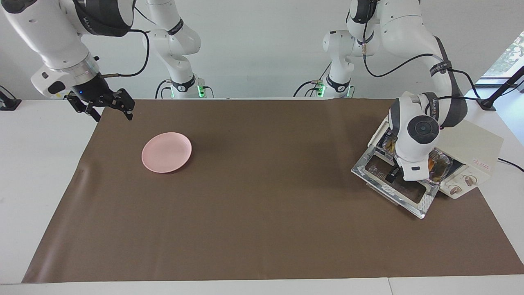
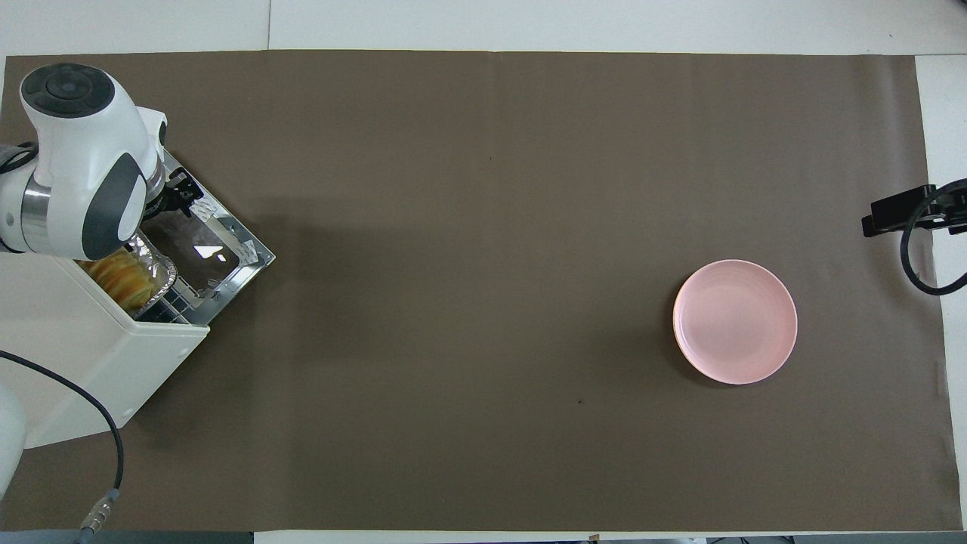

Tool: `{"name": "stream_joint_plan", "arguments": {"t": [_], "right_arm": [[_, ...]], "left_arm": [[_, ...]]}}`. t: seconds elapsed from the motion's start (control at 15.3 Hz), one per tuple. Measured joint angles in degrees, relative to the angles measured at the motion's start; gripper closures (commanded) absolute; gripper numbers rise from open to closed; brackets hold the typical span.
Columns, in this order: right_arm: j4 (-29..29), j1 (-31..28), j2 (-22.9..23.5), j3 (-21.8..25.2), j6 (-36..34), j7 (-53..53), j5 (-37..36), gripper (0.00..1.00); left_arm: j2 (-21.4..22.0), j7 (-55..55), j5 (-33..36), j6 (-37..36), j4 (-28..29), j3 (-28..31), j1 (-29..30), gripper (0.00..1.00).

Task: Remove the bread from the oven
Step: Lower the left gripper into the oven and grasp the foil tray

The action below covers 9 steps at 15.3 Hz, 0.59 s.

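The cream-white oven [image 1: 477, 145] [image 2: 83, 355] stands at the left arm's end of the table, its silver-framed glass door [image 1: 409, 200] [image 2: 243, 255] folded down flat. Inside lies the ridged golden bread [image 2: 119, 276] [image 1: 430, 164] in a silver foil tray [image 2: 160, 270]. My left gripper [image 1: 392, 176] [image 2: 180, 198] hangs low over the open door, just in front of the oven's mouth, mostly hidden by its white wrist; it looks open and holds nothing. My right gripper [image 1: 114, 114] [image 2: 899, 214] waits open in the air over the mat's corner at the right arm's end.
A pink plate [image 1: 166, 152] [image 2: 735, 322] lies on the brown mat [image 1: 262, 205] toward the right arm's end. The oven's two knobs [image 1: 461, 184] face away from the robots. A black cable [image 2: 113, 438] trails beside the oven.
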State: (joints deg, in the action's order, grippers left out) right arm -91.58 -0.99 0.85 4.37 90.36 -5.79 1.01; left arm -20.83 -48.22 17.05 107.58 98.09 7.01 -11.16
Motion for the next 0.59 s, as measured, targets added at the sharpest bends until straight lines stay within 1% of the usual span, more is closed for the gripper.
{"name": "stream_joint_plan", "arguments": {"t": [0.33, 0.59], "right_arm": [[0.0, 0.0, 0.0, 0.0, 0.0, 0.0, 0.0, 0.0], [0.0, 0.0, 0.0, 0.0, 0.0, 0.0, 0.0, 0.0]], "left_arm": [[0.15, 0.0, 0.0, 0.56, 0.47, -0.05, 0.16, 0.0], [0.94, 0.01, 0.0, 2.56, 2.68, -0.06, 0.16, 0.05]]}}
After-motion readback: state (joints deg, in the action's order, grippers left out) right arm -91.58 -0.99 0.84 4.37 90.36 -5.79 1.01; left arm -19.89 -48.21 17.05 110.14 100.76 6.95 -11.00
